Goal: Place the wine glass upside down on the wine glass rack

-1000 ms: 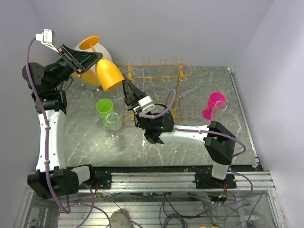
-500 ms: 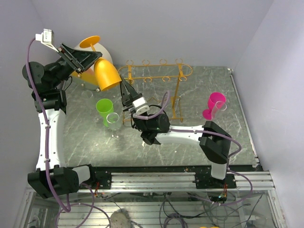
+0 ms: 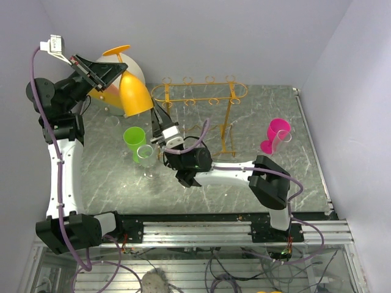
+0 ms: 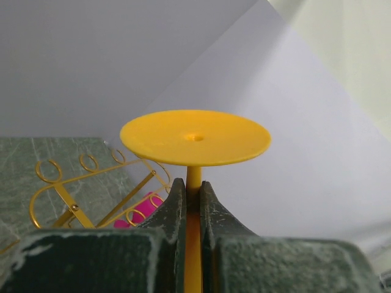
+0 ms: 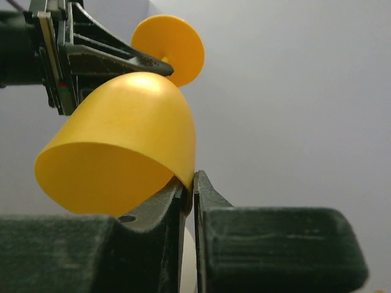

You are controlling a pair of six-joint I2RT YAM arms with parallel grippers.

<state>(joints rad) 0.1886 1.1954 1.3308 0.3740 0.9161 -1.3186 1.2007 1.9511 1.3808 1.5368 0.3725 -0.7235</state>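
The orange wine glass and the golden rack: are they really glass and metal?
The orange wine glass looks like opaque plastic, not glass: solid colour, nothing shows through, a soft sheen. The wine glass rack seems thin metal wire with a gold-orange coating, judging by its slim bent rods and loops, though looks alone cannot confirm it.

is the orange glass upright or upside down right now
Upside down but tilted: the glass has its foot on top, the bowl opens downward and sideways, and the stem is clamped in the left claw.

L fingers (image 4: pixel 214 213) pinch wine glass (image 4: pixel 195 138) stem, foot up; rack (image 4: pixel 74 208) behind.
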